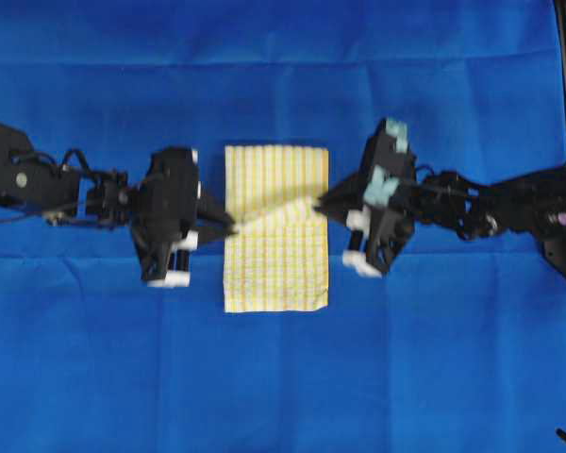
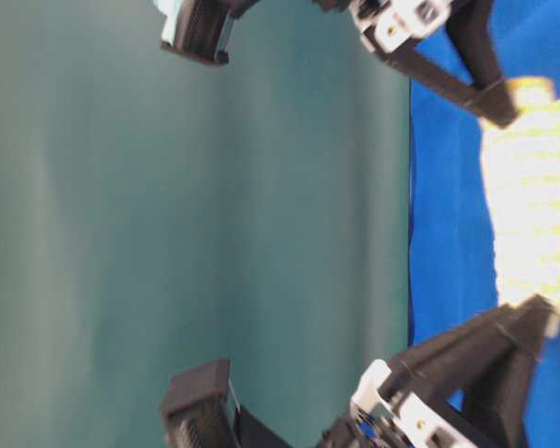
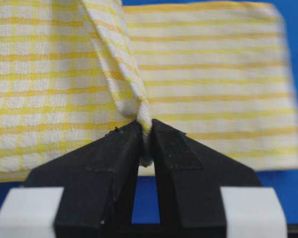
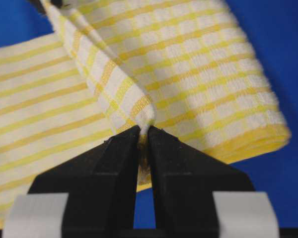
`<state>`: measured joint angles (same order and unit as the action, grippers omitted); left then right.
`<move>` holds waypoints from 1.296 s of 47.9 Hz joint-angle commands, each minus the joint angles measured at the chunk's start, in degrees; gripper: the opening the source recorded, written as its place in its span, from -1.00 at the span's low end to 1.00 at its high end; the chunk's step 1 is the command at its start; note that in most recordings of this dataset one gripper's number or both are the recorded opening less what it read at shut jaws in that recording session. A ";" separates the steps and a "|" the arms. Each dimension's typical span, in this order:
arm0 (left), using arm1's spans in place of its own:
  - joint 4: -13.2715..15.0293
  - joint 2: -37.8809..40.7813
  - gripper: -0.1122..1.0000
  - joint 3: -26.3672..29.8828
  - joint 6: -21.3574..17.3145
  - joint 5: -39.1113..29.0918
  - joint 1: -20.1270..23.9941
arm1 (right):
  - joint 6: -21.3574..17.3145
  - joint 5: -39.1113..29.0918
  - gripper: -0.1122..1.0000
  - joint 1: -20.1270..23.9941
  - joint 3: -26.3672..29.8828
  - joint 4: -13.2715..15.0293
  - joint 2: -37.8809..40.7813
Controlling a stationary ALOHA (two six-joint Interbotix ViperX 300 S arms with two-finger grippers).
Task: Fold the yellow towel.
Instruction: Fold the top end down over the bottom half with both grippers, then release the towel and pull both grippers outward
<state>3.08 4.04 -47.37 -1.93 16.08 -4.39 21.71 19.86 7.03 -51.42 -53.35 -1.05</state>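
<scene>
Towel: thin white-and-yellow checked rectangular cloth (image 1: 275,226), flat on blue-covered bench (image 1: 283,377).
Left hand (image 1: 230,225): pinching the towel's left edge.
Right hand (image 1: 321,204): clamping the right edge, lifted.

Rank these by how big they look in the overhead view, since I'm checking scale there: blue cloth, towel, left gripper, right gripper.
1. Blue cloth, far the largest.
2. Towel.
3. Left gripper and right gripper: they look alike, so no ranking between them. Each is shut on the towel.
</scene>
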 commanded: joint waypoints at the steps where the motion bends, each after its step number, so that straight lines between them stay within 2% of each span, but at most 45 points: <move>1: 0.18 -0.97 -0.70 0.88 0.53 0.26 -3.08 | 0.09 0.70 -0.70 2.64 0.35 -1.32 -1.14; 14: 0.18 -0.18 -0.70 2.11 1.76 0.18 -7.47 | 0.09 0.70 -0.70 7.65 1.05 -3.34 -0.53; 46: 0.18 3.34 -0.69 2.81 1.76 0.18 -6.33 | 0.62 -3.16 -0.68 8.53 3.87 -3.25 3.96; 50: 0.18 2.90 -0.51 2.99 1.76 0.00 -6.50 | 0.62 -3.16 -0.44 8.53 3.96 -3.25 3.78; 54: 0.18 1.14 -0.22 3.08 1.58 -1.23 -6.86 | 0.97 -3.16 0.03 8.53 3.78 -3.16 2.81; 58: 0.18 -1.93 -0.06 2.81 1.58 -4.31 -7.12 | 1.49 -3.16 0.45 8.61 3.16 -2.81 0.62; 60: 0.18 -3.78 -0.04 2.64 1.76 -6.06 -7.12 | 1.67 -3.16 0.56 8.53 2.46 -2.46 -1.14; 62: 0.18 -5.89 -0.05 2.29 1.85 -8.26 -7.12 | 1.93 -3.16 0.57 8.61 1.67 -2.11 -2.90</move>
<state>3.16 2.99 -45.26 -0.18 10.63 -11.34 23.29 16.52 15.38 -49.31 -56.16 0.18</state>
